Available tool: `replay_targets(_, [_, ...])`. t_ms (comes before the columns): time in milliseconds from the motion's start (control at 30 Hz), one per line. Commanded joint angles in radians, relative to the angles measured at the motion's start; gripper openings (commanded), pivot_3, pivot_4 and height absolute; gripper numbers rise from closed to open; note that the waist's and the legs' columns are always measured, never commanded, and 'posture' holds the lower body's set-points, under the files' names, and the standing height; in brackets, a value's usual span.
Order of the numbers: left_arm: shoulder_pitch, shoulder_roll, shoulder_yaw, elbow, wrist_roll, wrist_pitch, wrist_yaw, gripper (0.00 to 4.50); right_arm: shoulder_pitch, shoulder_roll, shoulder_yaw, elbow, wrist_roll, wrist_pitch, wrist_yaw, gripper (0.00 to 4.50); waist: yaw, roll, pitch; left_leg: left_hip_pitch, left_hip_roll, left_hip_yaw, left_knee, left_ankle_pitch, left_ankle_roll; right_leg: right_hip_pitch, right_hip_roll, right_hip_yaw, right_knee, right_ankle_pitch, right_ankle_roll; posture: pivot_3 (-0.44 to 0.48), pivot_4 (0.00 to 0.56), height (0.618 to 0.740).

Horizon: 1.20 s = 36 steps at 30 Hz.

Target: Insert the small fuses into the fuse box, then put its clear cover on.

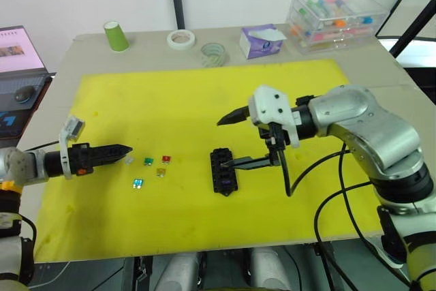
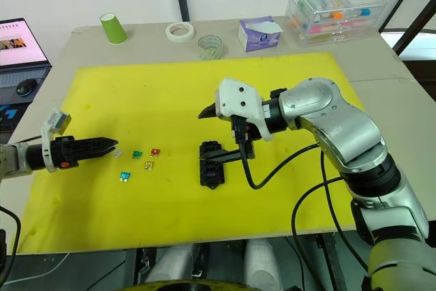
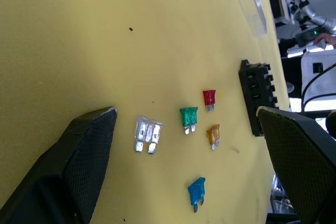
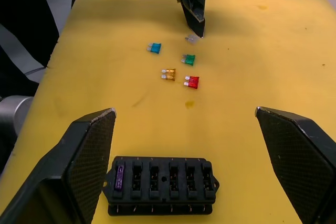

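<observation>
A: Right wrist view puts the fuse box point(image 4: 163, 184) flat on the yellow mat point(image 4: 273, 61), between the widely parted fingers of the right gripper point(image 4: 184, 166), which grasp nothing. One purple fuse point(image 4: 119, 177) already sits in the end slot; the other slots look bare.

B: And the loose fuses?

A: Five lie on the mat, to the robot's left of the box. The red fuse point(image 3: 209, 98) is nearest the box, the yellow fuse point(image 3: 212, 134) just beside it, then the green fuse point(image 3: 188, 117). The teal fuse point(image 3: 196, 191) lies a little apart, nearer the robot. The grey-clear fuse point(image 3: 147, 133) lies farthest from the box.

B: Where is the left gripper point(image 1: 114, 150)?

A: Low over the mat, pointing toward the fuses. The left wrist view shows its fingers spread, with the grey-clear fuse between them and nothing gripped.

B: The clear cover point(image 3: 251, 5)?

A: On the mat beyond the box, well apart from the fuses, seen in the left wrist view.

B: Anything farther out?

A: Along the table's back edge: a green cup point(image 1: 116, 35), two tape rolls point(image 1: 181, 39), a purple tissue pack point(image 1: 261, 40) and a clear case of coloured tubes point(image 1: 335, 18).
</observation>
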Motion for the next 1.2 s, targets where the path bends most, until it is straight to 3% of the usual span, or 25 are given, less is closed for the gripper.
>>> replay_targets(33, [0.029,-0.001,-0.046,-0.018,0.011,0.015,-0.013,4.5,-0.029,0.003,-0.018,-0.041,0.014,0.004,-0.011,4.49,0.001,0.0,0.0,0.0,0.0,0.0,0.0,0.0,0.0,0.0,0.0,0.0,0.0,0.0,0.0,0.0,0.15,0.74])
replay_targets(233, [0.1,0.019,-0.041,-0.118,-0.035,0.062,-0.033,4.5,-0.02,-0.004,-0.015,-0.048,0.006,0.002,-0.019,4.49,0.0,0.0,0.0,0.0,0.0,0.0,0.0,0.0,0.0,0.0,0.0,0.0,0.0,0.0,0.0,0.0,0.15,0.74])
replay_targets(567, [0.12,0.004,-0.007,-0.102,-0.026,0.033,0.008,4.5,-0.028,0.003,0.001,-0.029,-0.016,-0.014,-0.017,4.49,0.001,0.0,0.0,0.0,0.0,0.0,0.0,0.0,0.0,0.0,0.0,0.0,0.0,0.0,0.0,0.0,0.15,0.74])
replay_targets(667, [0.11,-0.017,0.018,-0.076,-0.026,0.022,0.041,3.87,-0.031,0.003,0.005,-0.024,-0.022,-0.021,-0.016,4.5,0.001,0.0,0.0,0.0,0.0,0.0,0.0,0.0,0.0,0.0,0.0,0.0,0.0,0.0,0.0,0.0,0.15,0.74])
replay_targets(733, [0.117,-0.019,0.017,-0.083,-0.031,0.024,0.04,3.16,-0.033,0.006,0.007,-0.025,-0.023,-0.021,-0.017,4.5,0.002,0.0,0.0,0.0,0.0,0.0,0.0,0.0,0.0,0.0,0.0,0.0,0.0,0.0,0.0,0.0,0.15,0.74])
replay_targets(1100, [0.132,-0.028,0.03,-0.087,-0.042,0.0,0.058,3.16,-0.031,0.007,0.012,-0.029,-0.022,-0.023,-0.015,4.5,0.002,0.0,0.0,0.0,0.0,0.0,0.0,0.0,0.0,0.0,0.0,0.0,0.0,0.0,0.0,0.0,0.15,0.74])
replay_targets(1200, [0.132,-0.034,0.042,-0.08,-0.039,-0.008,0.069,2.51,-0.031,0.009,0.013,-0.029,-0.019,-0.022,-0.014,4.5,0.002,0.0,0.0,0.0,0.0,0.0,0.0,0.0,0.0,0.0,0.0,0.0,0.0,0.0,0.0,0.0,0.15,0.74])
